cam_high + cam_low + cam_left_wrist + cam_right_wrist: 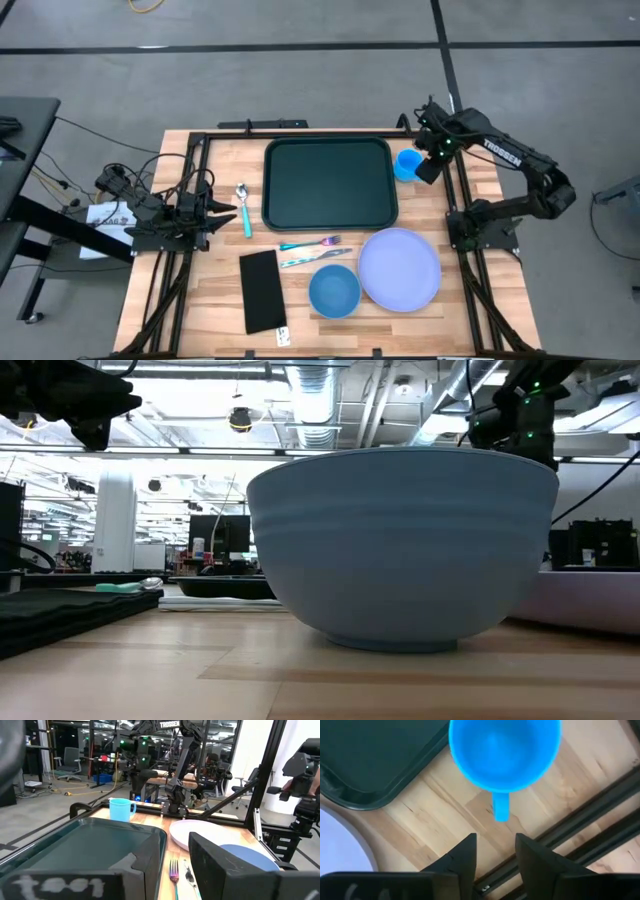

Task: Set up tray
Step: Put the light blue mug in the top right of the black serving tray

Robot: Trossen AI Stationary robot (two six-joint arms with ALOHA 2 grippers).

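Blue cup (504, 754) below released right gripper (495, 851): lower straight, straddle handle (500, 808), clench, carry left onto tray (329, 183).

The right arm reaches in from the right of the high view, elbow bent, its wrist turned downward at the upper right; the right hand (493, 855) hangs with fingers parted, holding nothing. The left arm lies low at mid-left, its left hand (222, 210) pointing toward the centre.
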